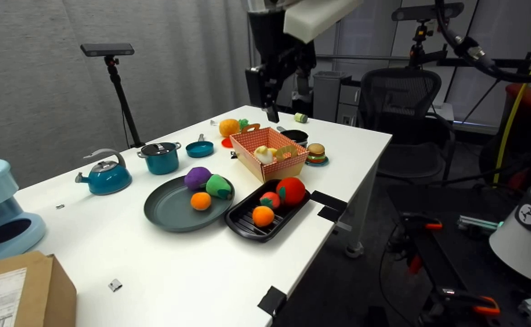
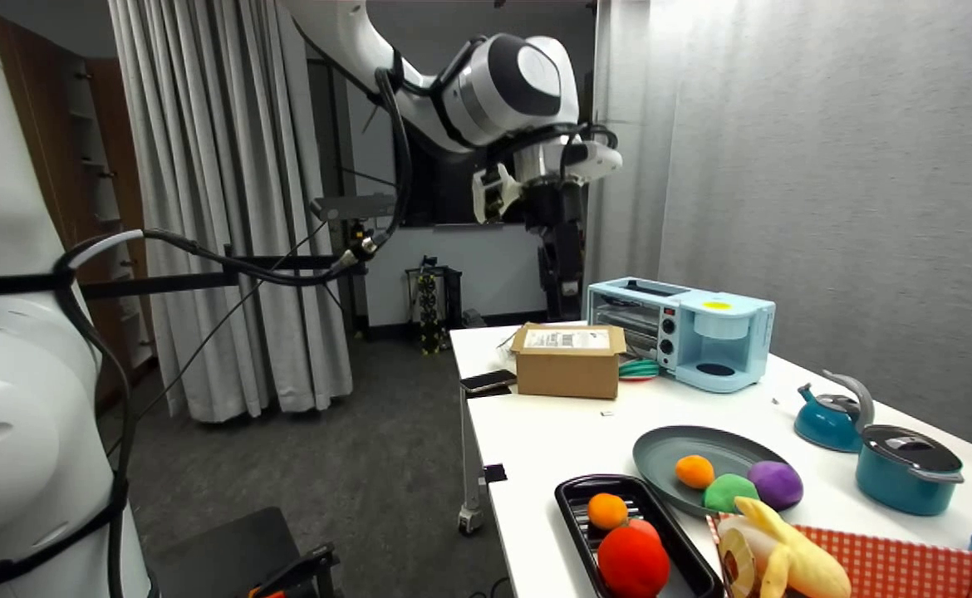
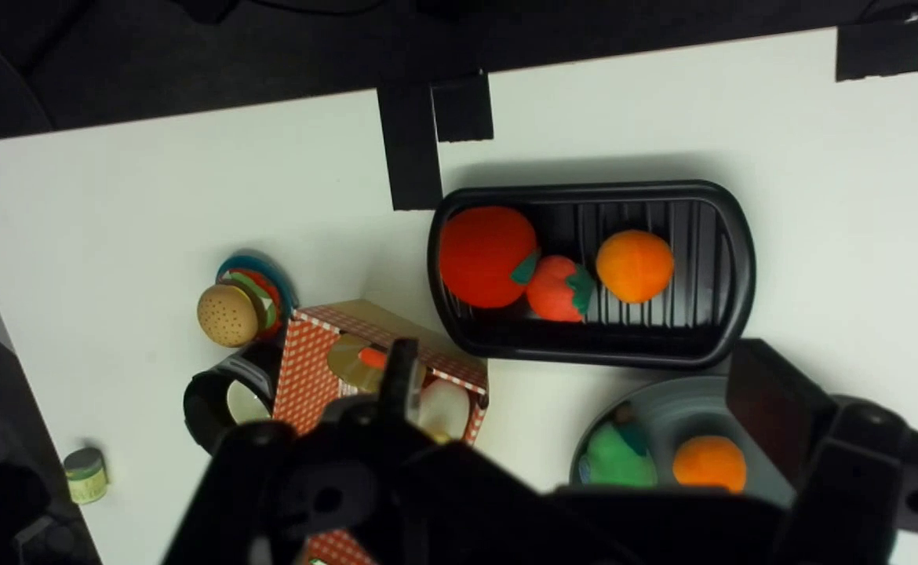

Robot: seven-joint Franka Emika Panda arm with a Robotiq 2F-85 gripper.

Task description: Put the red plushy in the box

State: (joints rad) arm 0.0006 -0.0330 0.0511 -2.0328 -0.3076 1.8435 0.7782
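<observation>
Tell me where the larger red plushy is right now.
In the wrist view, the larger red plushy lies inside the black tray, at its left end, beside the smaller red plushy, with an orange ball farther right.

Beneath the gripper (image 1: 288, 99) spreads a white table (image 1: 165, 268); a dark floor (image 2: 370, 465) shows past the table's edge; left of the gripper in an exterior view hangs a textured grey curtain (image 1: 193, 54); beyond and to the right stand a grey bin (image 1: 326, 97), a drawer unit (image 1: 350, 95) and a black mesh chair (image 1: 395, 93); in an exterior view a pleated curtain (image 2: 228, 174) and a brown cabinet (image 2: 37, 116) stand well left of the gripper; behind it sits a pale panel (image 2: 498, 278).
</observation>
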